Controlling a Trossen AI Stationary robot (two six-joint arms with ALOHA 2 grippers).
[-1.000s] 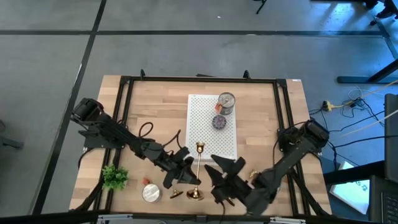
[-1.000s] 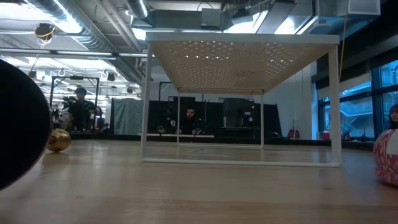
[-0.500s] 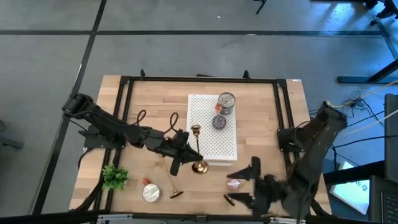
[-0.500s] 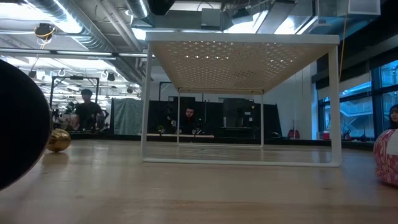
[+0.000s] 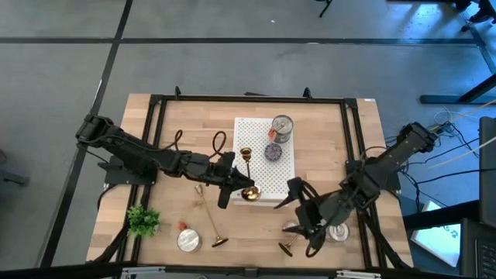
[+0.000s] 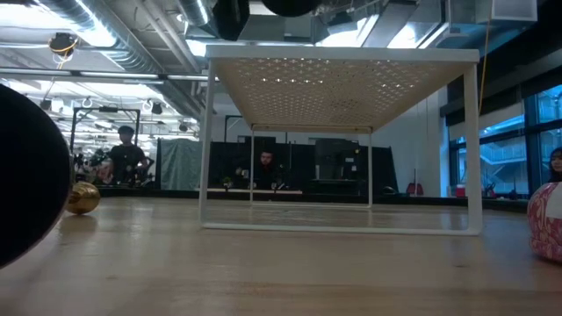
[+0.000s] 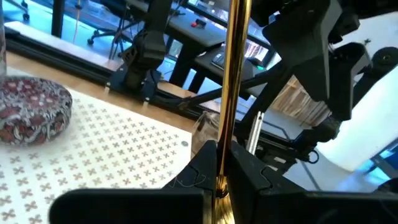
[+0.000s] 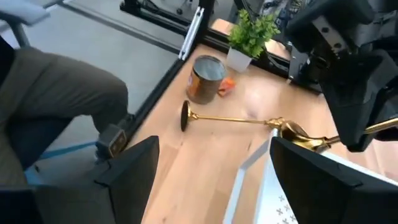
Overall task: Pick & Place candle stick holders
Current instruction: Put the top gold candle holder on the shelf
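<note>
High view: left gripper (image 5: 230, 184) at centre frame, clamped tight on a gold candle stick holder (image 5: 246, 172), stem tilted over the near edge of the white perforated shelf (image 5: 256, 151). Second holder (image 5: 208, 221) lying flat at lower left of centre, beside a silver tin (image 5: 187, 241). Right gripper (image 5: 306, 217) at lower right, fingers spread wide, holding nothing; a third holder (image 5: 287, 249) lying just below it.

Low view: the shelf's legs and a gold base (image 6: 82, 198) at far left.

Left wrist view: fingers (image 7: 205, 163) pinched shut on the gold stem (image 7: 233, 81), above the shelf.

Right wrist view: fingers (image 8: 134, 163) apart; flat-lying holder (image 8: 230, 119) at mid-frame beside the tin (image 8: 204, 78).
</note>
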